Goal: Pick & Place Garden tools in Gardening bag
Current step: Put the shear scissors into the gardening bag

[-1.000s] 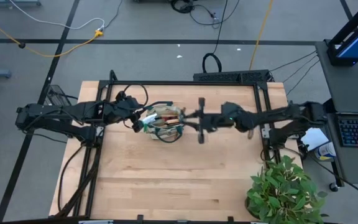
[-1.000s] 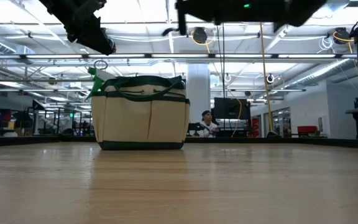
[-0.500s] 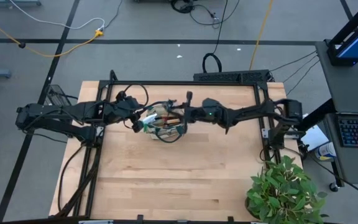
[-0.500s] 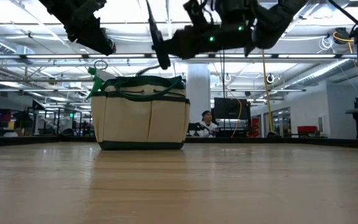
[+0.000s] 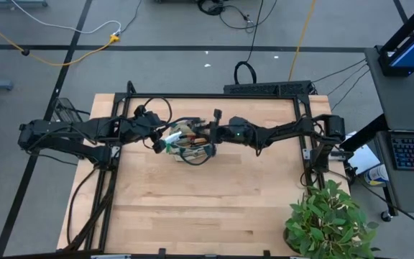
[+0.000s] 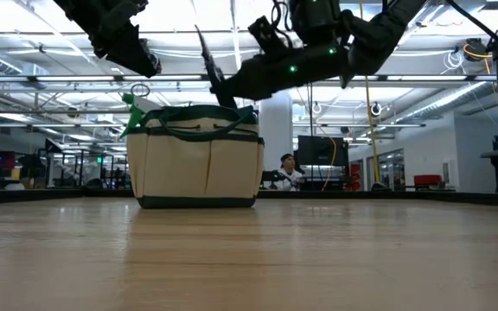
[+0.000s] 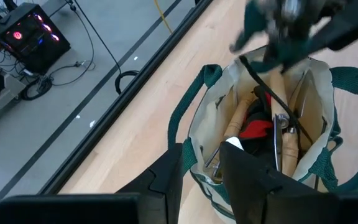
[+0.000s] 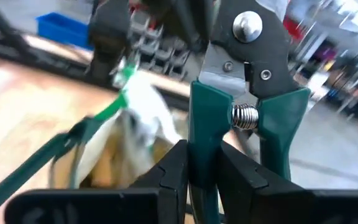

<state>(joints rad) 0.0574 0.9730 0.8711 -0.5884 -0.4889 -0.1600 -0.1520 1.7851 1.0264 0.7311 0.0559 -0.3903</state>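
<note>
The tan gardening bag point(image 5: 192, 153) point(image 6: 201, 160) with green trim stands upright on the table's far middle. Inside it lie wooden-handled tools point(image 7: 236, 115) and a red item point(image 7: 253, 129). A green-and-white item point(image 6: 132, 108) sticks up at its left rim. My right gripper point(image 8: 202, 152) point(image 5: 214, 134) is shut on green-handled pruning shears point(image 8: 247, 93) point(image 6: 210, 65), just above the bag's right rim. My left gripper point(image 7: 202, 152) point(image 6: 150, 67) hangs open above the bag's left rim, and I see it touch nothing. My right gripper pinches one green handle point(image 8: 202, 124) of the shears between its two fingers, below the spring and pivot. The fingers come about level from the table's right and lie across the handle. The shears are lifted clear, head up and tilted toward the left, lower end near the bag's rim.
A leafy potted plant point(image 5: 329, 219) stands at the table's near right corner. Bare wooden tabletop point(image 5: 192, 208) stretches in front of the bag. A dark frame point(image 5: 214, 96) borders the far edge. A person point(image 6: 290, 168) sits in the room behind.
My right gripper has moved toward the table's left and down, bringing the shears from right of the bag to just over its right rim. Along the way the shears have turned and tipped, and they are now head up over the bag. The bag has not moved.
</note>
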